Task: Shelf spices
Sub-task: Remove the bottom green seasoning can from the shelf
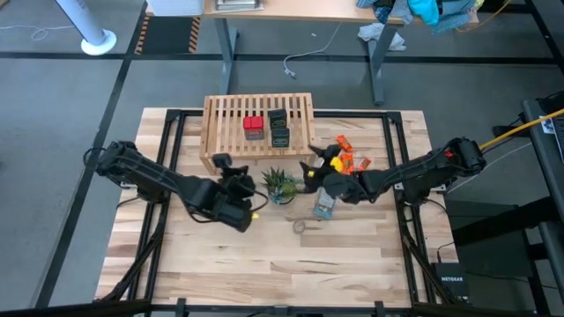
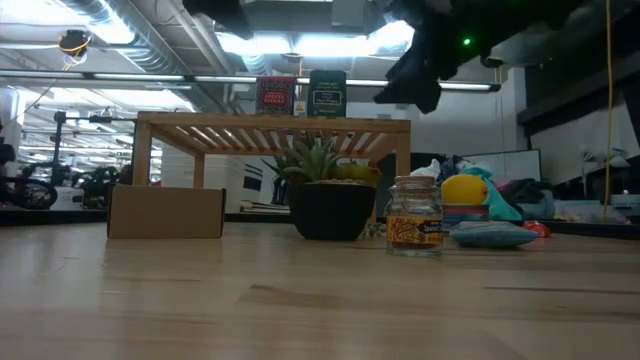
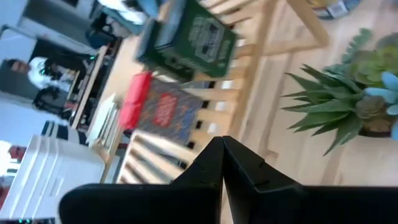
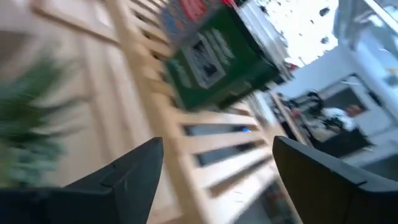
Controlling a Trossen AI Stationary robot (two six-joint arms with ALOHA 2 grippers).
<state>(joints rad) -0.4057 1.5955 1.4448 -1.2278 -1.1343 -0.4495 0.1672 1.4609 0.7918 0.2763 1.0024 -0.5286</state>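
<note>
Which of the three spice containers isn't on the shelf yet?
The small round jar: it stands on the table beside the potted plant. The red tin and dark tin already sit on the shelf.

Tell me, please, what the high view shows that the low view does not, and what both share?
Only the high view shows both arms whole: the left gripper by the shelf's front edge, the right gripper open above the yellow and orange items. Only the low view shows the label of the small jar standing on the table, and a cardboard box. Both show the shelf carrying the red tin and dark tin, and the potted plant.
</note>
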